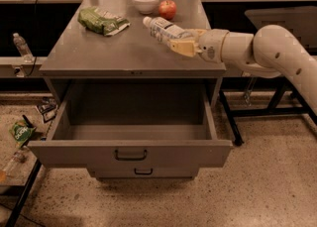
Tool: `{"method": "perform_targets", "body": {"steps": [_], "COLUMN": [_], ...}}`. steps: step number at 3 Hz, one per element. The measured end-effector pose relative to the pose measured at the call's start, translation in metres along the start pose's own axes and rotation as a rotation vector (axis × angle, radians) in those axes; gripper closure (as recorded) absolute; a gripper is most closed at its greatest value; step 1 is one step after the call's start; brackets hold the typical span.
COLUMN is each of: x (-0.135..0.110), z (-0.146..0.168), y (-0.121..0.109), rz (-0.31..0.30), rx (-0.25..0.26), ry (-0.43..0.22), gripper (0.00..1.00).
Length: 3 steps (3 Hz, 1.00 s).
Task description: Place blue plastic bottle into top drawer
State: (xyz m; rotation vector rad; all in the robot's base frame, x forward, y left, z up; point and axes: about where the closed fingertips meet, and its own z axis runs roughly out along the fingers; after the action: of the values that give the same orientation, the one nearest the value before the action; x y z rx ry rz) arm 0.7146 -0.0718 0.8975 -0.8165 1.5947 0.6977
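The drawer stands pulled out under the bench's front edge, its tall front panel nearest and a dark pull handle at the panel's middle. Below it, set further back, is the lower drawer, shut, with a smaller handle. Left of the drawer a green packet lies on the floor.

On the bench, the gripper sits near the right edge, about midway between the front and far edges. The arm comes in from the right, over that edge. The tan fingers are closed narrowly around the base end of the bottle, gripping it. The bottle is over the bench top and not in the drawer. It slants away from the gripper toward the far left, white cap at that end. Whether its body touches the bench top cannot be told.

Toward the far left corner lies a green bag, well apart from the bottle. At the far edge, near its middle, a white bowl stands with an apple just beside it on the right. Beyond the bench's left edge, a small bottle stands upright on a low ledge.
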Motion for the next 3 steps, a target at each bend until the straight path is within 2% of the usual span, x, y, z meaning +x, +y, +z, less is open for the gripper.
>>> {"method": "perform_targets", "body": {"steps": [1, 2, 3], "x": [0.005, 0.016, 0.019], "z": [-0.028, -0.044, -0.045], "y": [0.067, 0.108, 0.116], "rz": [0.083, 0.135, 0.137], "rx": [-0.240, -0.376, -0.399], "ry": [0.006, 0.032, 0.040], "gripper": [1.00, 1.00, 1.00]}}
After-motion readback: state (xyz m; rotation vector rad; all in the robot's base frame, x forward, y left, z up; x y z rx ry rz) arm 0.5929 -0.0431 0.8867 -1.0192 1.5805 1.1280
